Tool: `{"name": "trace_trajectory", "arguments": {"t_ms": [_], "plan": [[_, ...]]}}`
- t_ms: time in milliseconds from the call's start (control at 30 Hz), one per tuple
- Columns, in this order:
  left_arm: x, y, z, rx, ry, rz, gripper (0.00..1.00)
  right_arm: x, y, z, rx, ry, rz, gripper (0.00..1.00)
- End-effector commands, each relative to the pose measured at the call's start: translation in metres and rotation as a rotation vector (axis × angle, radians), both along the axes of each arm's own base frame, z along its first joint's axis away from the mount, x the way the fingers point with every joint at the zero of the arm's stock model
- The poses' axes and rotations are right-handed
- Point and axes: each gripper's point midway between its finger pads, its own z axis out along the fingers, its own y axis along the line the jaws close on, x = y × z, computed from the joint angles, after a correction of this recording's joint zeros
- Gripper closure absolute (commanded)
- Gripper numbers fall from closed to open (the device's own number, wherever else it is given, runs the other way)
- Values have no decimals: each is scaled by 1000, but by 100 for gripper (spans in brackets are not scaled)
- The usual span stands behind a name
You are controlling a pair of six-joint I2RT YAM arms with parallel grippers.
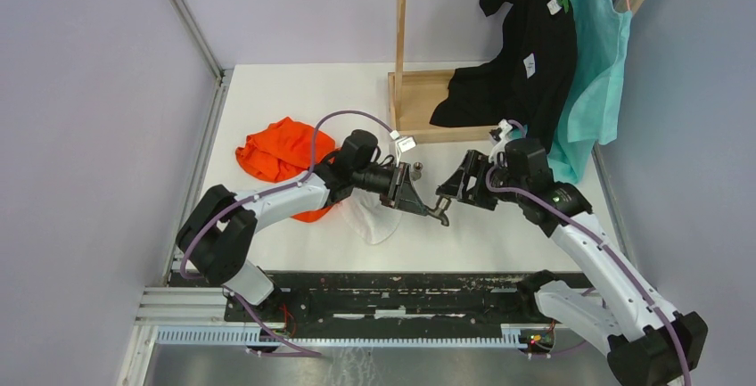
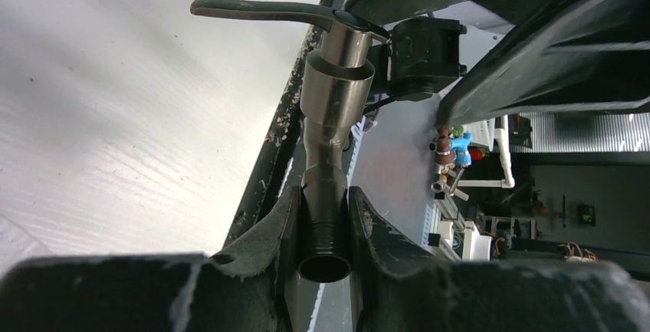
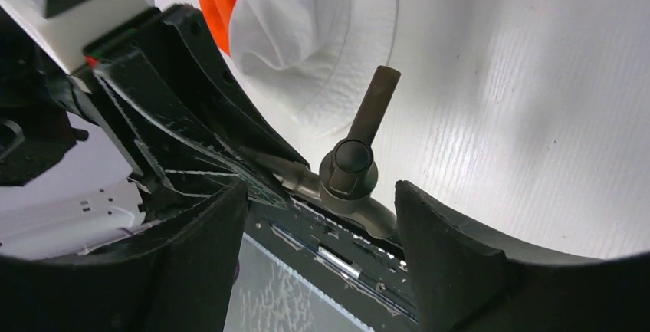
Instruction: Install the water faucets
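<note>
One of the water faucets (image 1: 439,210), a dull grey-brown metal tap with a long lever handle (image 2: 260,11), hangs above the table in front of the arms. My left gripper (image 1: 419,201) is shut on its threaded end. In the left wrist view the tap body (image 2: 336,79) stands up out of my left gripper (image 2: 323,217), with both fingers pressed on the thread. My right gripper (image 1: 456,192) sits just right of the tap, open. In the right wrist view the faucet (image 3: 349,167) lies beyond my right gripper (image 3: 322,225), touching neither finger.
An orange cloth (image 1: 276,150) and a white cloth (image 1: 379,224) lie on the table under the left arm. A wooden stand (image 1: 419,101) at the back carries a black garment (image 1: 526,47) and a teal one (image 1: 593,56). A black rail (image 1: 401,283) runs along the near edge.
</note>
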Motion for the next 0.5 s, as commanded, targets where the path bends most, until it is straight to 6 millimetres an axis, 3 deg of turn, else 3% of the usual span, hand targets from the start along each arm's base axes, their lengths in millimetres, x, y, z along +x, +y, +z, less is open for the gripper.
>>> {"name": "trace_trajectory", "arguments": {"t_ms": [0, 100, 467], "plan": [[6, -5, 20, -37, -44, 12, 97, 17, -11, 29, 8, -58, -138, 25], [8, -6, 24, -42, -52, 17, 97, 21, -17, 24, -57, -40, -166, 27], [8, -6, 30, -51, -62, 18, 97, 38, 9, 1, -87, 3, -134, 34]]}}
